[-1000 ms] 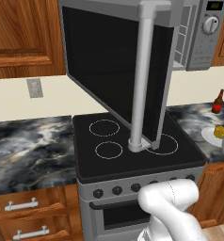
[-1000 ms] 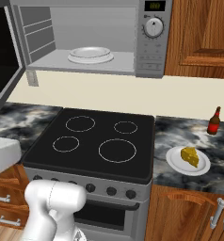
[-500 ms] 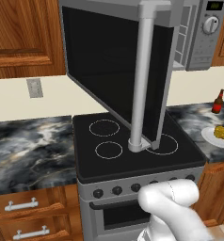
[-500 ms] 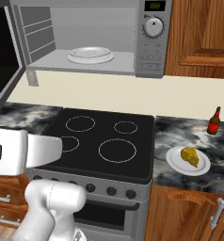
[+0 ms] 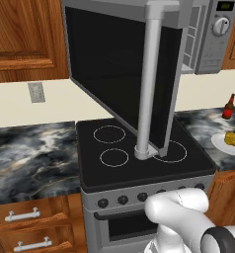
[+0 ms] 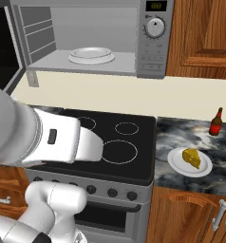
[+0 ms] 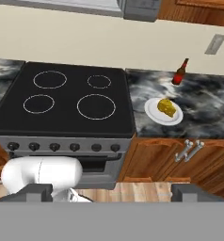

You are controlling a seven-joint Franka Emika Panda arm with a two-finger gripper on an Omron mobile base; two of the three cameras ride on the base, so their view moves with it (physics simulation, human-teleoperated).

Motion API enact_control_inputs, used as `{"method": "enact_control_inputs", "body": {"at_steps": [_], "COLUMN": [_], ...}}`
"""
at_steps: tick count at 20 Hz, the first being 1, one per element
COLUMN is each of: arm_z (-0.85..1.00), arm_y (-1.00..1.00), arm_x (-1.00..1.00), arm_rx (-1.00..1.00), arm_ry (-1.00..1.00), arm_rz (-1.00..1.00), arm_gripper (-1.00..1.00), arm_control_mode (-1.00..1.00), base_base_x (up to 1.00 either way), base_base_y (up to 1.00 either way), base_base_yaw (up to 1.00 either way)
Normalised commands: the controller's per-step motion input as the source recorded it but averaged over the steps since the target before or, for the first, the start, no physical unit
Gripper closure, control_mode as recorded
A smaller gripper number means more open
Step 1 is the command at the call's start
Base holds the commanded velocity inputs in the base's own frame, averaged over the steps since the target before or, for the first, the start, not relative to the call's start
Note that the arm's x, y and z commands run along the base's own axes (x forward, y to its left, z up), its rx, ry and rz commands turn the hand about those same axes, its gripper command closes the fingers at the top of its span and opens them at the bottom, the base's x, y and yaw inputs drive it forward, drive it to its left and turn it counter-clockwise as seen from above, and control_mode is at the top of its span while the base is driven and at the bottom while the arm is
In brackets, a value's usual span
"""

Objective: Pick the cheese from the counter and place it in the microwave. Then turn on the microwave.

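Observation:
The cheese (image 6: 192,157) is a small yellow chunk lying on a white plate (image 6: 177,164) on the marbled counter (image 6: 221,145), right of the stove. It also shows at the right edge of the left base view as cheese (image 5: 233,140). The microwave (image 6: 155,43) hangs above the stove with its dark glass door (image 5: 114,64) swung wide open and a white dish (image 6: 91,55) inside. In the hand view, my gripper (image 7: 111,194) is open and holds nothing. It hangs high and well back from the cheese (image 7: 167,107), which lies up and to the right.
A black stovetop (image 7: 62,99) with ring marks lies left of the plate, oven knobs along its front. A brown bottle (image 6: 215,122) stands behind the plate near the wall. My white forearm (image 6: 53,140) crosses the stove's front left. The open door overhangs the stove.
My white forearm has swung in from the left across the stove's front in the right base view. Cheese, plate, bottle and microwave door have not moved.

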Motion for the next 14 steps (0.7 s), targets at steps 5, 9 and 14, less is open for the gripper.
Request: {"method": "enact_control_inputs", "body": {"at_steps": [5,9,14], "arm_z": [-0.34,-0.32,-0.27], "arm_y": [-0.26,-0.07,-0.09], "arm_x": [0.13,0.36,0.42], "arm_rx": [0.00,0.00,0.00], "arm_ry": [0.14,0.11,0.12], "arm_rz": [0.04,0.10,0.11], "arm_gripper": [-1.00,-1.00,-1.00], "arm_control_mode": [-1.00,-1.00,-1.00], "base_base_x": [0.00,0.00,0.00], "base_base_y": [0.00,0.00,0.00], "base_base_yaw": [0.00,0.00,0.00]}}
